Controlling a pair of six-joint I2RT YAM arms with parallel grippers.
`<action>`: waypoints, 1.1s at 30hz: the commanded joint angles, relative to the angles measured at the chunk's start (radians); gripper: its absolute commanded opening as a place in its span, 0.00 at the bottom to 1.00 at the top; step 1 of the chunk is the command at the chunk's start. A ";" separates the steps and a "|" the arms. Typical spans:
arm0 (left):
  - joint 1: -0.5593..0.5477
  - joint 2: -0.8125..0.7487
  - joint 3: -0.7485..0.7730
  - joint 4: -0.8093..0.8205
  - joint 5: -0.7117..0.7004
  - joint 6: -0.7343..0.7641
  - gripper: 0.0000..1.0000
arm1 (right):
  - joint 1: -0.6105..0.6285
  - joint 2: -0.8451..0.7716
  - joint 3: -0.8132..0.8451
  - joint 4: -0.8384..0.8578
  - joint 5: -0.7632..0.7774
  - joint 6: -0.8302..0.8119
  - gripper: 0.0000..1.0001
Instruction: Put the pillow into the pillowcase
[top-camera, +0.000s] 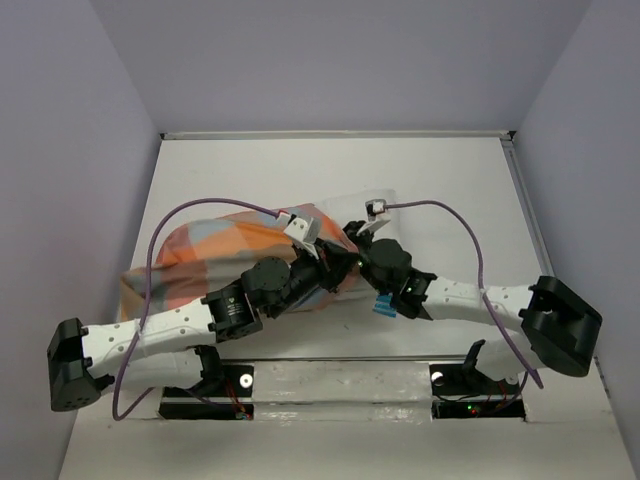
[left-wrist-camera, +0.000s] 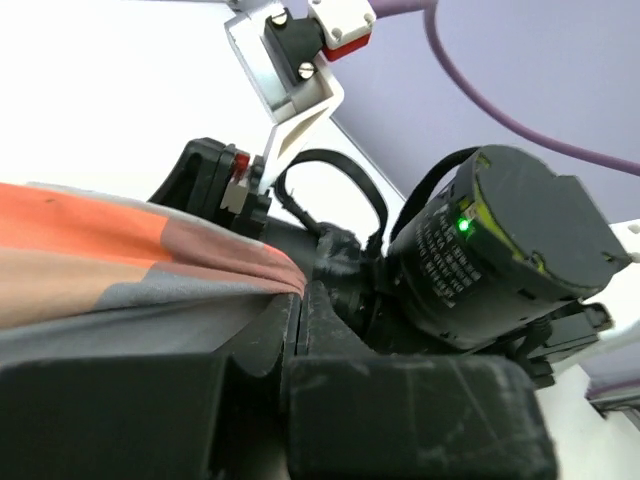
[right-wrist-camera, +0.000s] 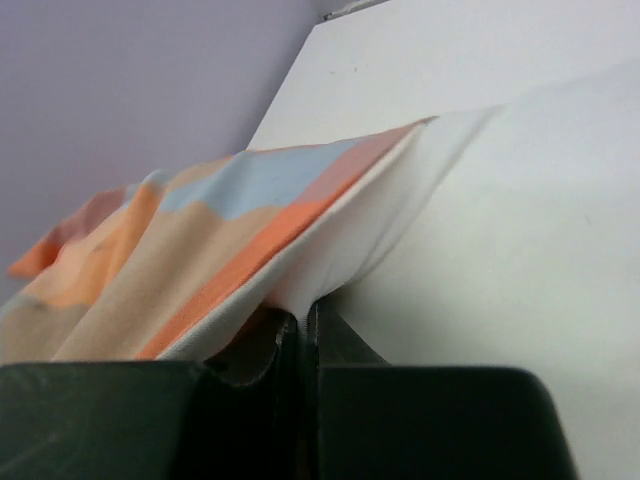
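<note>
The checked pillowcase (top-camera: 200, 250) lies bulging at centre left, its open end facing right. The white pillow (top-camera: 385, 205) shows only as a pale part beyond that end, with its blue tag (top-camera: 383, 305) under my right arm. My left gripper (top-camera: 325, 268) is shut on the pillowcase's edge; orange and grey cloth (left-wrist-camera: 100, 240) runs into its closed jaws (left-wrist-camera: 298, 300). My right gripper (top-camera: 352, 262) is shut on a fold of white pillow cloth (right-wrist-camera: 520, 250) right under the pillowcase edge (right-wrist-camera: 200, 230), pinched at the fingertips (right-wrist-camera: 305, 315). The two grippers almost touch.
A raised rim (top-camera: 340, 134) bounds the white table at the back and a side rim (top-camera: 530, 220) on the right, with lilac walls beyond. Purple cables (top-camera: 460, 215) arc over both arms. My right wrist housing (left-wrist-camera: 500, 250) shows right of centre in the left wrist view.
</note>
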 joint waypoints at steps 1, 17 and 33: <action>-0.015 -0.007 -0.020 0.347 0.241 -0.105 0.00 | 0.033 -0.028 -0.040 0.263 0.336 0.014 0.00; 0.277 0.462 0.589 0.203 0.575 0.036 0.00 | 0.042 -0.406 -0.176 -0.107 0.542 -0.124 0.00; 0.196 -0.324 -0.111 -0.228 0.118 -0.119 0.93 | 0.042 -0.263 0.006 -0.578 -0.032 -0.141 0.82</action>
